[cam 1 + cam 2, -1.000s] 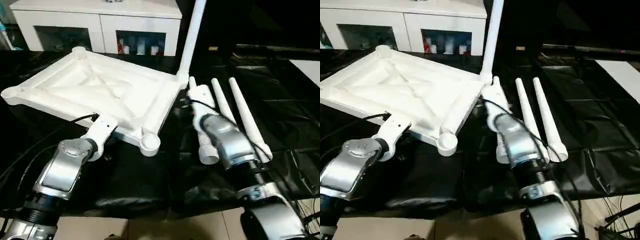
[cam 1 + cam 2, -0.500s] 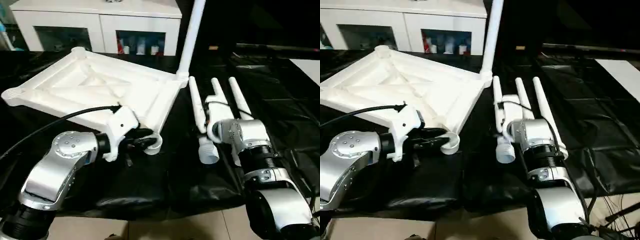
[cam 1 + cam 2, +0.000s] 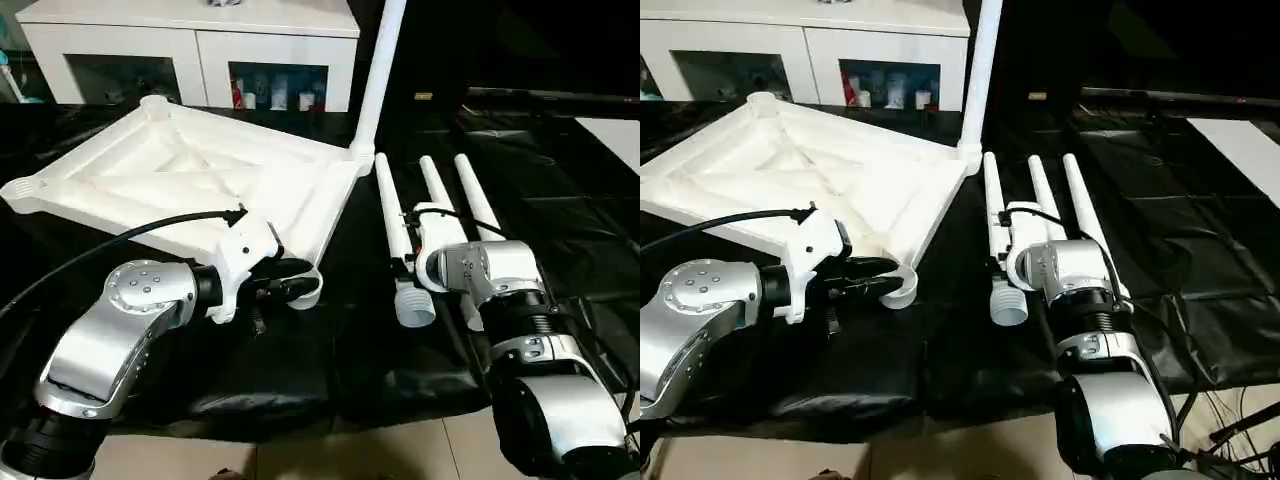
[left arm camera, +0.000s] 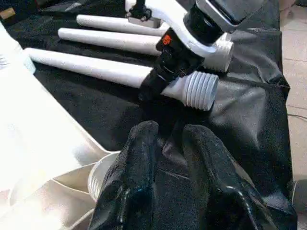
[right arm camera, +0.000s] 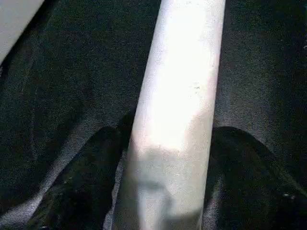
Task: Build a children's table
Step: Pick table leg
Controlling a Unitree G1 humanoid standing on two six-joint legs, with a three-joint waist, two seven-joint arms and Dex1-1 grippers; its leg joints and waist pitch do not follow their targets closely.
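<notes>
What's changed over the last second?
The left hand swung out from the tabletop's near edge to its near corner socket. The right hand drew back and tipped down over the leftmost loose leg, near its threaded end. The tabletop, the upright leg and the other two legs lie as before.

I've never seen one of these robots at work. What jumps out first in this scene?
A big white tabletop lies upside down on black sheeting, one leg already standing up from its far corner. Beside it lie three loose legs; the right gripper straddles the nearest one, while the left gripper sits at the tabletop's near corner socket.
</notes>
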